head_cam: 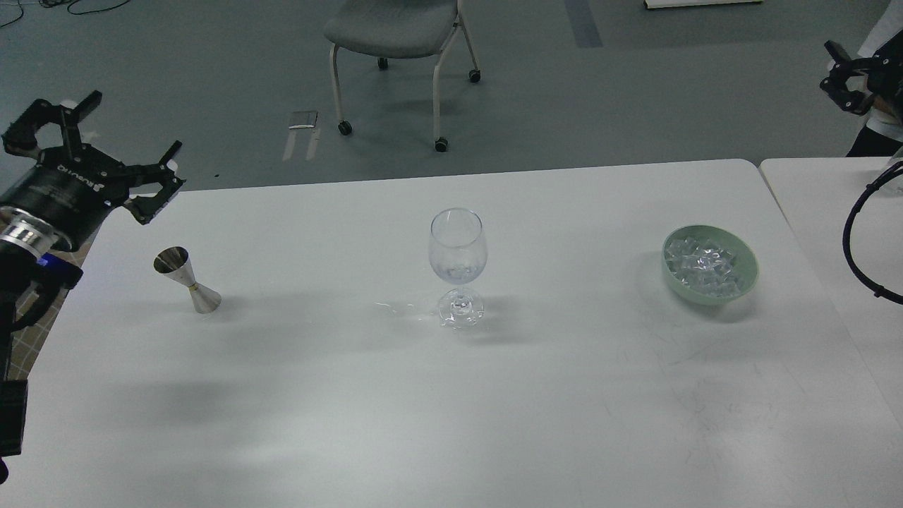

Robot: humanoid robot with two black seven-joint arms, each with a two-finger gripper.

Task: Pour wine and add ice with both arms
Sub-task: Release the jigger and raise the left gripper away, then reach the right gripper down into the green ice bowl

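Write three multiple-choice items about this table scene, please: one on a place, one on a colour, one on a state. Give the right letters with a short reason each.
1. Where does the small steel double-cone jigger stand?
A. left of the clear stemmed wine glass
B. inside the bowl
C. right of the bowl

2. What colour is the round bowl that holds the small clear ice cubes?
A. red
B. pale green
C. black

3. In what state is the black left claw?
A. shut on the jigger
B. shut on the glass
C. open and holding nothing

Answers:
1 A: the jigger stands on the white table near its left side, apart from the glass at the centre.
2 B: its rim and wall look pale green.
3 C: its fingers are spread wide beyond the table's far left corner, with nothing between them.
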